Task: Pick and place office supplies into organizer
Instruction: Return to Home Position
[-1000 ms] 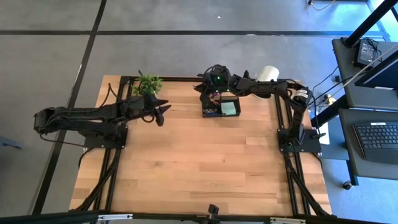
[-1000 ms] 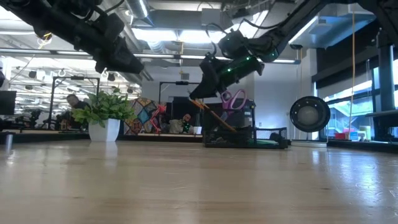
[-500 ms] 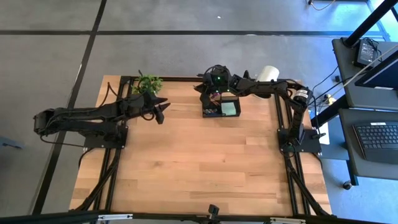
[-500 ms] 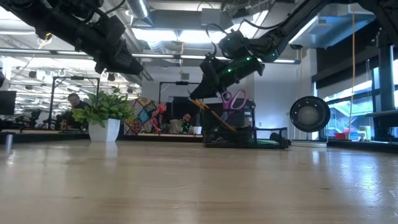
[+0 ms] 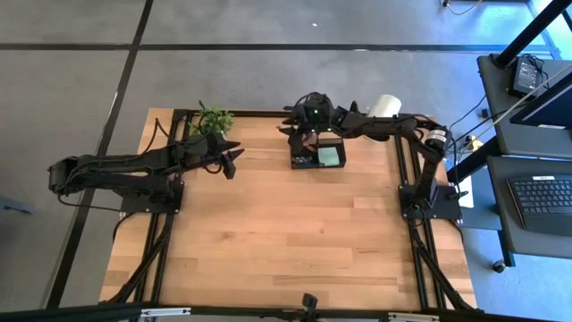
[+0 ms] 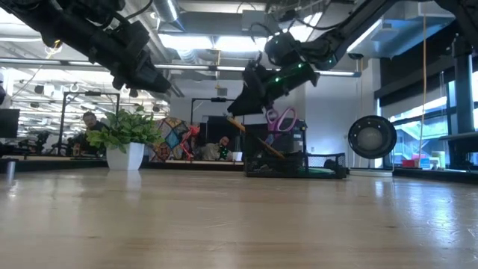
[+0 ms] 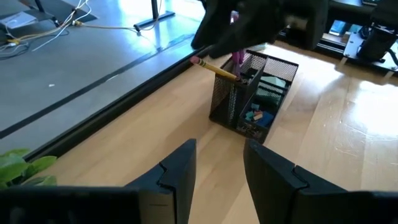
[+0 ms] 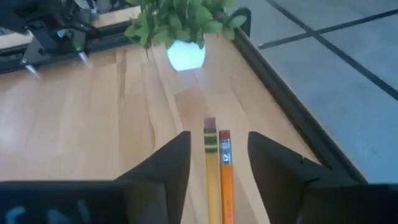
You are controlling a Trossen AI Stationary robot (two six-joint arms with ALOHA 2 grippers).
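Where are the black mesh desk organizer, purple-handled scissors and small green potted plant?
Black mesh desk organizer [image 7: 229, 101]: left wrist view, its mesh front wall.
Purple-handled scissors [image 6: 281, 119]: low view, the handle loops.
Small green plant [image 8: 186, 55]: right wrist view, its white pot.

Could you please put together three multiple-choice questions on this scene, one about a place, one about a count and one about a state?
1. Where are the purple scissors?
A. on the floor
B. standing in the organizer
C. in a person's hand

2. How many pencils show ahead of the right gripper in its wrist view?
A. one
B. two
C. four

3. How is the left gripper?
A. shut on a pen
B. shut on a sticky-note pad
C. open and empty

Answers:
1 B: the low view shows the purple handles rising out of the mesh organizer.
2 B: a yellow pencil and an orange pencil show side by side.
3 C: its fingers stand apart with nothing held between them.
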